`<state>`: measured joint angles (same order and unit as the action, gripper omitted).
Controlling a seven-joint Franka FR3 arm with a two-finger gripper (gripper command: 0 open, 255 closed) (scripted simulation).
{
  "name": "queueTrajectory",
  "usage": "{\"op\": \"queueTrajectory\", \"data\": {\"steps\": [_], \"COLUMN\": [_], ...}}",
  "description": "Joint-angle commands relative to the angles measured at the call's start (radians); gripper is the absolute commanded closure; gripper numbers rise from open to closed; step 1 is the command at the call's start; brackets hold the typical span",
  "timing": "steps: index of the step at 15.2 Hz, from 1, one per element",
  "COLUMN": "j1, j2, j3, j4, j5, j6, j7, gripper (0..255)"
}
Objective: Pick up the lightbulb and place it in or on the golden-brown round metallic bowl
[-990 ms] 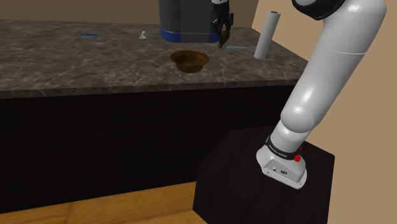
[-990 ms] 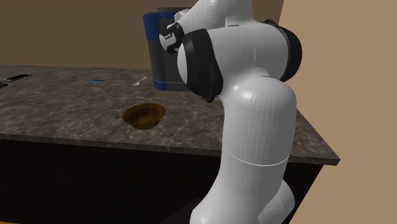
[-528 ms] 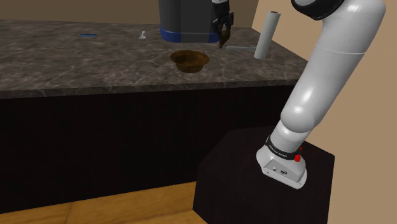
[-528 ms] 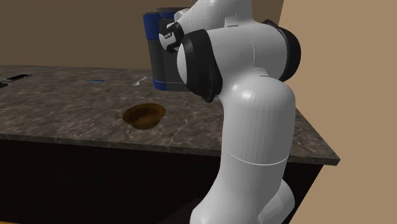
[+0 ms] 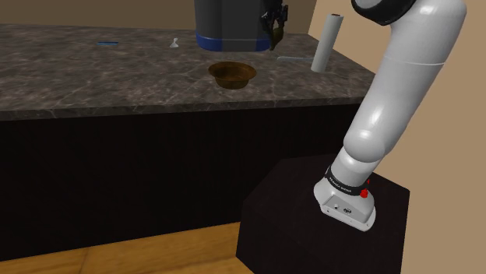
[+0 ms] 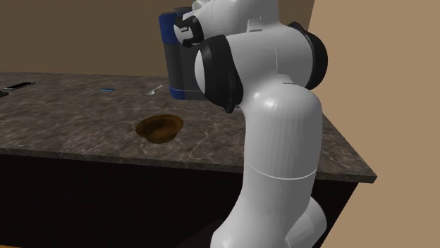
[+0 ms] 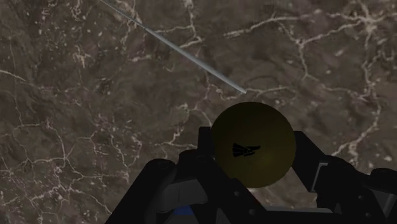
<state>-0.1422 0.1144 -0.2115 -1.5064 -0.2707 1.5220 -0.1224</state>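
In the wrist view a round, dull olive lightbulb [image 7: 253, 145] sits clasped between my two black fingers [image 7: 205, 145], seen end on over the dark marble counter [image 7: 95, 127]. My gripper [image 7: 254, 156] is shut on it. In the shoulder view the gripper [image 5: 275, 27] hangs above the counter's far side, in front of a tall dark cylinder. It is behind and to the right of the golden-brown round bowl [image 5: 232, 74]. That bowl [image 6: 160, 127] stands on the counter to the left of my arm in the second exterior view.
A tall dark cylinder with a blue band [image 5: 230, 23] stands behind the bowl. A white upright roll [image 5: 324, 43] is at the counter's far right, and a thin grey rod [image 7: 172, 48] lies under the gripper. A small white item [image 5: 176, 43] and a blue item [image 5: 107, 43] lie farther left.
The gripper has risen straight up from the counter surface with the bulb between its fingers. The bowl and the other items have not moved.
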Motion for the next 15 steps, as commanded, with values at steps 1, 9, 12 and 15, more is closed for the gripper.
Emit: {"op": "queueTrajectory", "data": {"steps": [1, 9, 12, 15], "j1": [0.000, -0.002, -0.004, 0.043], "j2": [-0.002, 0.040, 0.061, 0.003], "j3": [0.000, -0.002, -0.004, 0.026], "j4": [0.034, 0.198, 0.263, 0.197], "j5": [-0.001, 0.004, 0.006, -0.004], "j6": [-0.022, -0.140, -0.183, -0.194], "j7": [-0.007, -0.043, -0.057, 0.016], "gripper": [255, 255, 255, 255]}}
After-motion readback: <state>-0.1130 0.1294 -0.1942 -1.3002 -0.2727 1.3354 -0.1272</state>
